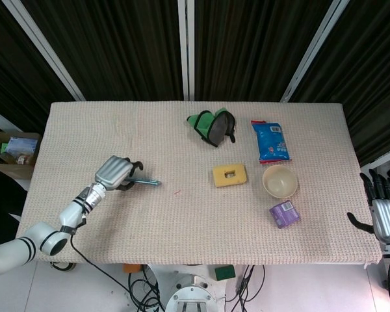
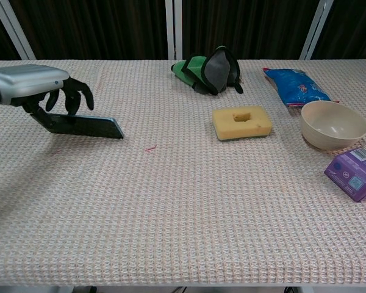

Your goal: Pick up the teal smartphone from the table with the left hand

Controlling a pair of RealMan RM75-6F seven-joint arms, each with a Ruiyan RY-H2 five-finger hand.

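My left hand [image 1: 117,173] [image 2: 39,90] grips the teal smartphone [image 2: 88,127] [image 1: 147,182] by one end and holds it above the table's left part. The phone hangs edge-on and roughly level, its free end pointing right. Its dark face shows in the chest view, only a thin sliver in the head view. My right hand [image 1: 385,211] hangs off the table's right edge with its fingers spread and nothing in them; the chest view does not show it.
On the beige woven table [image 1: 182,227]: a green and grey pouch [image 1: 212,125] at the back, a blue snack bag [image 1: 270,141], a yellow sponge [image 1: 229,175], a cream bowl [image 1: 279,181] and a purple box [image 1: 284,213] on the right. A small red mark [image 2: 150,148] lies near the middle.
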